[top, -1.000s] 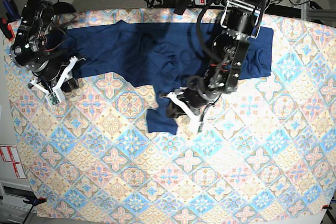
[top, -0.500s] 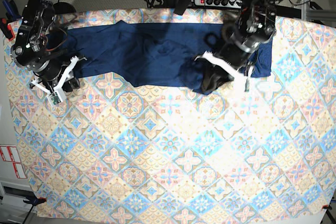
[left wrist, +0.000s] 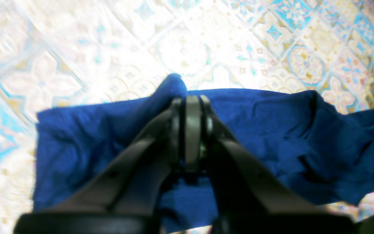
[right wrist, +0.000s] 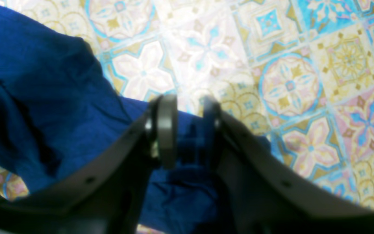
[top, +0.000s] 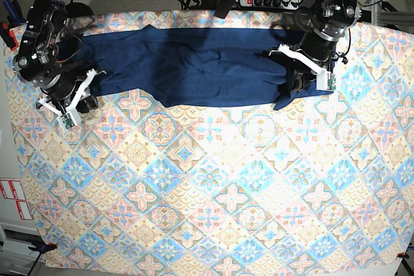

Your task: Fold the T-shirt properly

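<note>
T-shirt (top: 194, 66): soft, limp knit; lay along tablecloth's (top: 213, 192) far edge.
Left gripper (left wrist: 192, 107): clamped on a fabric fold.
Right gripper (right wrist: 188, 125): half-open, empty.
Hold: likely hem corners.

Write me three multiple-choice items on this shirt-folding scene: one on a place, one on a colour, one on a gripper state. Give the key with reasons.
1. Where does the T-shirt lie on the tablecloth in the base view?
A. along the top edge
B. in the middle
C. at the bottom edge

2. What colour is the T-shirt?
A. red
B. navy blue
C. white

3. How is the left gripper?
A. wide open over bare cloth
B. out of sight
C. shut on the T-shirt

Key: 1 A, the shirt stretches across the top; 2 B, plain dark blue in every view; 3 C, its jaws meet with a fold of blue fabric bunched at the tips.
</note>
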Robot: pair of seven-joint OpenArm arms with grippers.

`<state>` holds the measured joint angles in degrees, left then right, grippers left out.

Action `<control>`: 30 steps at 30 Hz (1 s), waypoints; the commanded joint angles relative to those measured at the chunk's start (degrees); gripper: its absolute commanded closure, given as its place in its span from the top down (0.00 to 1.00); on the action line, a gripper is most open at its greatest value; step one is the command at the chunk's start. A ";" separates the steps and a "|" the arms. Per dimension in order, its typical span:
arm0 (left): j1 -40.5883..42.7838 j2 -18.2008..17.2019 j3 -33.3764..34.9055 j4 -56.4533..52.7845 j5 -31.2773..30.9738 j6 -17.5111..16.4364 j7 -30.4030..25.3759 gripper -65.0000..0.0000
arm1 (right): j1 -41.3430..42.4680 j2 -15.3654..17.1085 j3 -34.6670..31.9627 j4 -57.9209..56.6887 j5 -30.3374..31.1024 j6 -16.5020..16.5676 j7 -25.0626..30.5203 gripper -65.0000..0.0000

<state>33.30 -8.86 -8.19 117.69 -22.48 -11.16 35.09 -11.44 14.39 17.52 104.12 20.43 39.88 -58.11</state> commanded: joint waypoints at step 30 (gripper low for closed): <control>0.59 8.64 -8.65 -0.72 12.85 -0.14 1.17 0.00 | 1.11 0.77 -4.46 0.46 0.45 0.12 1.18 0.21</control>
<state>34.13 0.01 -16.62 115.85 -9.30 -11.70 38.76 -10.94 14.44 12.84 103.79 20.01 39.88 -58.08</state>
